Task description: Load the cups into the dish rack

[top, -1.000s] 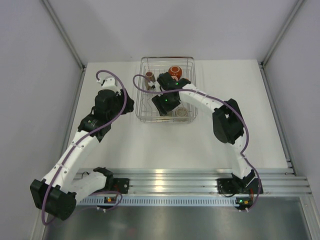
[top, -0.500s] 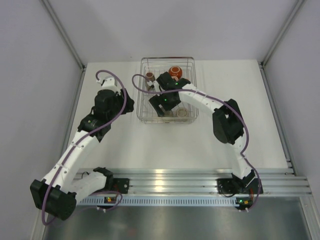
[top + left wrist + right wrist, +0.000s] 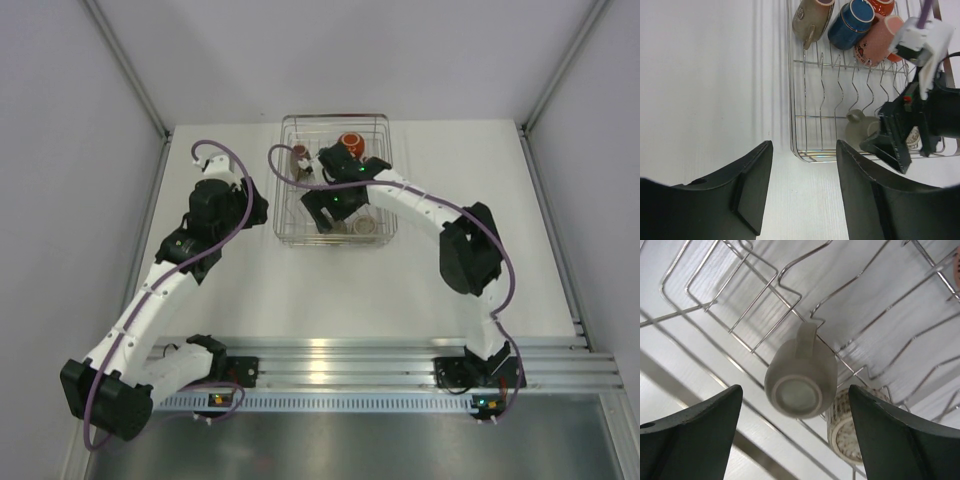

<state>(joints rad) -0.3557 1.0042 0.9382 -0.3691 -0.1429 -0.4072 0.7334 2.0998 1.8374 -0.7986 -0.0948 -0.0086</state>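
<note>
**Right pincer** [image 3: 794, 389]: released. Both fingers stand wide apart above the dish rack [image 3: 755, 285]. The grey-beige mug [image 3: 800, 377] lies between them with a clear gap on each side, and nothing is grasped. The mug rests on the rack wires with its ringed base toward the wrist camera and its handle at 12 o'clock in that view. A speckled beige mug [image 3: 845, 432] sits just beside it at 4 o'clock. Whether the two touch cannot be told.

**Left pincer** [image 3: 804, 145]: released and holding nothing. It hovers over the desk [image 3: 705, 75], just outside a corner of the rack.

**Rack contents, left wrist view:** from 12 to 1 o'clock of the left pincer, five mugs lean among the prongs:
- an olive mug [image 3: 812, 17]
- a dark blue mug [image 3: 852, 22]
- a pink mug [image 3: 877, 42]
- two orange mugs [image 3: 882, 6]

**Rack:** a silver wire basket with rows of upright wavy prongs. In the top view it stands at 12 o'clock on the desk, near the far edge.

**Surroundings:**
- The desk is white and matte.
- A ribbed aluminium rail [image 3: 340, 360] runs along its 6 o'clock edge and carries both arm bases.
- The walls [image 3: 350, 60] are plain pale grey.
- Metal posts [image 3: 125, 65] rise at 10 and 2 o'clock.

**Change from one second ago:**
- The elbow of the right arm [image 3: 420, 205] has swung toward 3 o'clock.
- The right wrist has risen slightly over the rack.
- The left arm [image 3: 160, 290] holds the same pose.
</note>
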